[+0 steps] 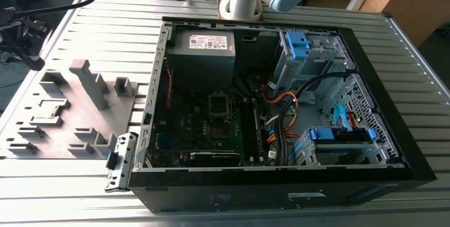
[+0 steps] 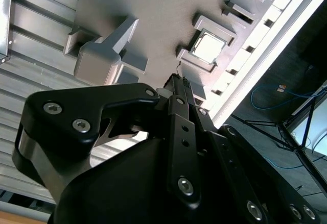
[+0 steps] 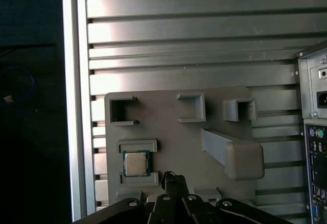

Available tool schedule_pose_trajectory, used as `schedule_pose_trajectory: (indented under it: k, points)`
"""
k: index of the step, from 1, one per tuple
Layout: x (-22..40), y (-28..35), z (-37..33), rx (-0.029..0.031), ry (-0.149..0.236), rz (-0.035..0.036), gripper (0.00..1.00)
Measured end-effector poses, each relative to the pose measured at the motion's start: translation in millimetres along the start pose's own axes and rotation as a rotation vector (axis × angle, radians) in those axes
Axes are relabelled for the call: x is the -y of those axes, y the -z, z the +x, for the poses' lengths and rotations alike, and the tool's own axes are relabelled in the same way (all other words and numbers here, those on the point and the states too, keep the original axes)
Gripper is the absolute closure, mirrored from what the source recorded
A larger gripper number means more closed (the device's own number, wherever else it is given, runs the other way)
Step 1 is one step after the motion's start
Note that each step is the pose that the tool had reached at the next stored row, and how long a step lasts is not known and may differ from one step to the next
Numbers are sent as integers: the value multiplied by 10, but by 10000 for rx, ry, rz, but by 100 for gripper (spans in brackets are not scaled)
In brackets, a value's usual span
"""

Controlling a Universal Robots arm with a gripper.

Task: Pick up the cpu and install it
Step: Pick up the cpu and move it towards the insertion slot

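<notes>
Slatted table (image 1: 105,21) bears grey fixture plate (image 1: 125,112) — and computer case (image 1: 281,185).

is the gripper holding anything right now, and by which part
Nothing is held. The gripper is empty, and the cpu lies flat in its nest on the grey fixture plate, beside the gripper tip and not touched by it.

Cpu (image 3: 135,163): silver-grey top, thin darker rim noted.
Holder tray (image 3: 168,132): matte mid-grey, unpatterned.
Table (image 3: 204,40): silver metal, ribbed in parallel lines.
Gripper (image 2: 176,83): black, dotted with silver screw heads.
Computer case (image 1: 246,198): black shell.
Drive latches (image 1: 297,45): blue.
Cable bundle (image 1: 281,99): orange and black recorded.
Power supply (image 1: 204,53): grey, white label.
</notes>
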State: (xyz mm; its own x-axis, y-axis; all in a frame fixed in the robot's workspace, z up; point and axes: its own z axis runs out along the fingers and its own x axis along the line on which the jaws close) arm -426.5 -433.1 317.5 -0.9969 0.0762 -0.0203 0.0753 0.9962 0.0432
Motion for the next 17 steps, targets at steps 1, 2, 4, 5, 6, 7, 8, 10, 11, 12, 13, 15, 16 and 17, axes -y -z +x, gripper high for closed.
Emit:
schedule_pose_trajectory:
  k: [1, 2, 4, 5, 6, 7, 8, 10, 11, 12, 13, 15, 16, 17]
  points:
    - [0, -3, 0, 0, 0, 0, 89]
    - [0, -6, 0, -1, 0, 1, 89]
    - [1, -10, 1, -2, 0, 2, 89]
    - [1, -14, 0, -1, 1, 1, 89]
    - [1, -18, 1, -1, 0, 1, 89]
    - [1, -21, 1, -2, 0, 1, 89]
    - [1, -21, 1, -3, 0, 3, 89]
    - [1, -22, 1, -4, 0, 3, 89]
    - [1, -23, 1, -2, 0, 1, 89]
    - [1, -25, 1, -1, 0, 1, 89]
    - [1, -30, 1, 0, 0, 0, 89]
    - [2, -40, 1, -1, 0, 1, 89]
    - [2, -47, 1, -1, 0, 1, 89]
    - [2, -56, 1, -1, 0, 1, 89]
